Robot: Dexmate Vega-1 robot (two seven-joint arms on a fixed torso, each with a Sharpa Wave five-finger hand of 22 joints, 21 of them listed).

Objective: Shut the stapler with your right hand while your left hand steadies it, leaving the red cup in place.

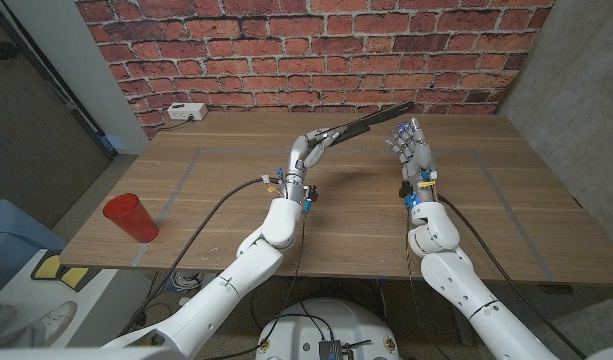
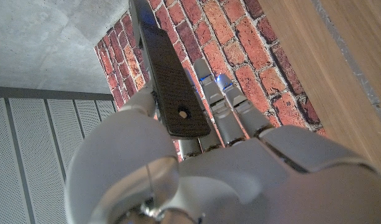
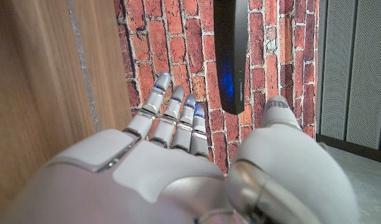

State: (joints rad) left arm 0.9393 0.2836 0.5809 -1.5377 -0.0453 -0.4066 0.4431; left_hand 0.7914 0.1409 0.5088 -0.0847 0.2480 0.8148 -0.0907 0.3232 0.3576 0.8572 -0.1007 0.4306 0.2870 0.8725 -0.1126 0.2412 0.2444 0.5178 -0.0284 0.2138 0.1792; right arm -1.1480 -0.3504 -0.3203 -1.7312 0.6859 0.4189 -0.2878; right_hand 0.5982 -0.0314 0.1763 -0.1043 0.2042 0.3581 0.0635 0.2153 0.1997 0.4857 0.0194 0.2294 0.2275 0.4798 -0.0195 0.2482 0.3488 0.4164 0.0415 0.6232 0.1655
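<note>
Head view gives us the whole wooden table (image 1: pixel 386 200): one long black stapler (image 1: pixel 371 119) lifted off the far middle of it, tilted, far end up toward the brick wall (image 1: pixel 316 50). The left hand (image 1: pixel 311 150) grips its near end, and the left wrist view alone shows the textured black underside with a small rivet, pinched between thumb and fingers (image 2: pixel 230 102). The right hand (image 1: pixel 408 145) hovers just beside the raised tip, fingers straight and apart, holding nothing. One red plastic cup (image 1: pixel 129 217) stands upright at the table's left edge, well apart
</note>
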